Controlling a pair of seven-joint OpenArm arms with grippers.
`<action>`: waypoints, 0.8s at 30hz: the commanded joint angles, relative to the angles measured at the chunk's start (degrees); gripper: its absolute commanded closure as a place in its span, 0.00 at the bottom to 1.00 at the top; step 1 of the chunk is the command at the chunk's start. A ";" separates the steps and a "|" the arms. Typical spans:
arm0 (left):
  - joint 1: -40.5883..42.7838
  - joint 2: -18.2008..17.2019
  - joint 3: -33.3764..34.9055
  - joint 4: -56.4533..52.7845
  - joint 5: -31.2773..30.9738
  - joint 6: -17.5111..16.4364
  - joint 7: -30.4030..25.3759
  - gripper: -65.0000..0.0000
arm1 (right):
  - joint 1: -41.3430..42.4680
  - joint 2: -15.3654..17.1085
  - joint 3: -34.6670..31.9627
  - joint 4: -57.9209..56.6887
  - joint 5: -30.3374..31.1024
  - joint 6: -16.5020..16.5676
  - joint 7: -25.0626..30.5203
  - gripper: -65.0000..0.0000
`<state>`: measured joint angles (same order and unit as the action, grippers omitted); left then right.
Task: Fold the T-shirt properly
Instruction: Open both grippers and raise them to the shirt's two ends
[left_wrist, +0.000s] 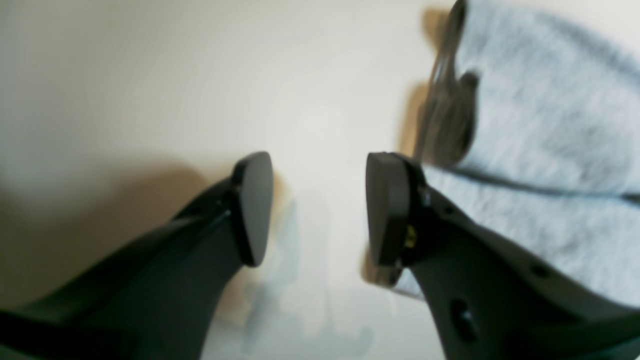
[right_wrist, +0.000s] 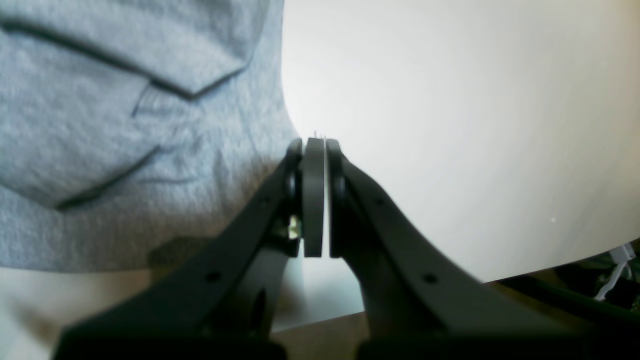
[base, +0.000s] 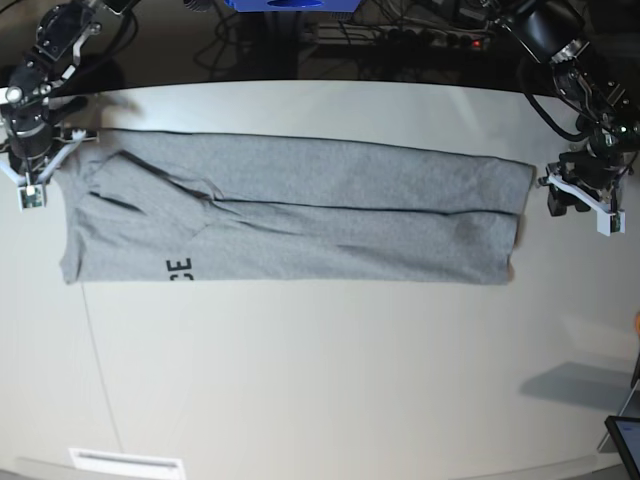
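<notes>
Your heather-grey cotton T-shirt (base: 300, 215) lies folded into a long band across the pale table (base: 320, 380), black lettering (base: 179, 268) peeking out at its front edge. Your left gripper (left_wrist: 320, 207) stands apart, empty, just beside one end. Your right gripper (right_wrist: 315, 195) is pressed together, empty, beside the other end.

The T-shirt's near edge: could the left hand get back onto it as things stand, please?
Probably yes: the left hand is open, empty and beside the T-shirt.
</notes>
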<state>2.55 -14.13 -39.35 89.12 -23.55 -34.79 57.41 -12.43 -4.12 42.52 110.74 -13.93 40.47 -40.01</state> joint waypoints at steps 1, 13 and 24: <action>-1.18 -1.30 -0.25 0.07 -1.37 -0.34 -1.28 0.53 | -0.10 0.47 0.25 1.13 0.53 -0.47 2.60 0.97; -1.80 -6.75 -7.02 -5.65 -17.64 -5.21 1.45 0.54 | -1.86 -0.32 0.25 0.78 0.44 -0.47 4.36 0.97; -4.61 -9.21 -6.67 -18.66 -28.98 -5.21 2.68 0.24 | -1.68 -0.32 0.25 0.60 0.44 -0.47 4.36 0.97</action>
<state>-1.30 -22.02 -45.91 69.25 -50.52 -39.51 61.28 -14.46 -4.93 42.52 110.45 -13.89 40.49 -36.88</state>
